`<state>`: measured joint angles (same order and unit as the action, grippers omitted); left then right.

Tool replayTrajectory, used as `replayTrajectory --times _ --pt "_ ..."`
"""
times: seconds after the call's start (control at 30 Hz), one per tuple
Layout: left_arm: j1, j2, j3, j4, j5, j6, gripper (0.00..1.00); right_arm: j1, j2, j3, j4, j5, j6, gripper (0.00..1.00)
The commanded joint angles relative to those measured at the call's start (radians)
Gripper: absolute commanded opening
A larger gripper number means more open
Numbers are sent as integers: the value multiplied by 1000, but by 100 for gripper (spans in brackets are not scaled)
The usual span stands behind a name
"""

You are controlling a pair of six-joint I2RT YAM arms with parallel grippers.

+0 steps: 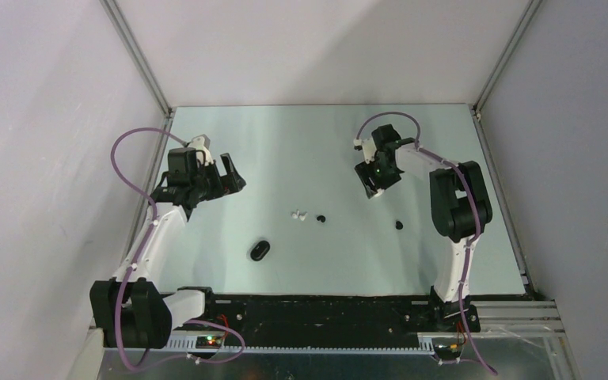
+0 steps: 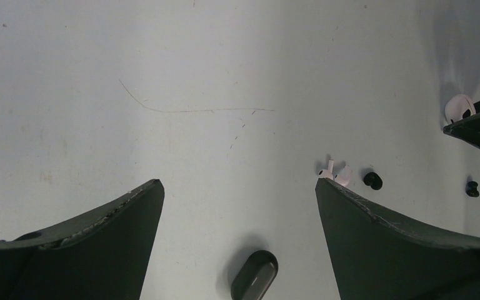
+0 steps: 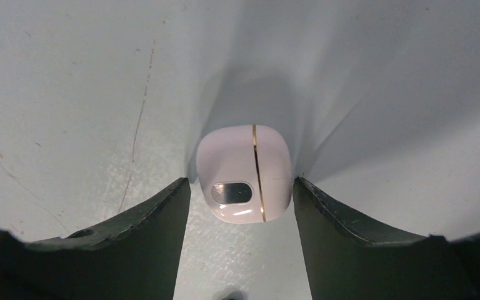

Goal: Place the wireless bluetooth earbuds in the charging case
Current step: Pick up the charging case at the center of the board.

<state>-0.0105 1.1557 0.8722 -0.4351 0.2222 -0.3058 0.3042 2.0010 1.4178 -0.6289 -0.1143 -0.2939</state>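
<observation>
Two white earbuds [image 1: 298, 214] lie side by side mid-table, with one black earbud [image 1: 321, 218] just to their right and another black earbud [image 1: 398, 225] farther right. A closed black charging case [image 1: 260, 250] lies nearer the front. My right gripper [image 1: 374, 184] is closing on a closed white charging case [image 3: 244, 175] that rests on the table. My left gripper [image 1: 236, 172] is open and empty, raised at the left. The left wrist view shows the white buds [image 2: 335, 173], both black buds [image 2: 372, 180] [image 2: 472, 189], the black case [image 2: 254, 275] and the white case [image 2: 459, 107].
Grey walls close in the table on three sides, with metal frame posts [image 1: 138, 59] at the back corners. The arm bases and a black strip [image 1: 317, 317] run along the near edge.
</observation>
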Motion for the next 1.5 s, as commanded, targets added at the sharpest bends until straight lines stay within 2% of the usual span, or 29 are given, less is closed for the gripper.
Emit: replayTrajectory --times 0.0,0.2,0.43,0.7,0.9,1.13,1.3,1.47 --pt "6 -26 11 24 22 10 98 -20 5 33 -15 -5 -29 65" --pt "6 -26 13 24 21 11 98 -21 19 33 0 -17 -55 57" --pt "4 -25 14 27 32 13 98 -11 30 35 28 -36 -124 55" --pt "-3 -1 37 34 77 15 97 -5 -3 41 3 -82 -153 38" --pt "-42 58 127 93 182 5 95 30 -181 39 18 -168 -135 38" --pt "-158 176 323 153 351 26 89 158 -390 6 183 -218 -147 40" --pt "-236 244 432 171 445 38 83 241 -457 -8 302 -195 -137 40" --pt "-263 297 507 175 584 68 77 301 -490 -11 397 -176 -138 41"
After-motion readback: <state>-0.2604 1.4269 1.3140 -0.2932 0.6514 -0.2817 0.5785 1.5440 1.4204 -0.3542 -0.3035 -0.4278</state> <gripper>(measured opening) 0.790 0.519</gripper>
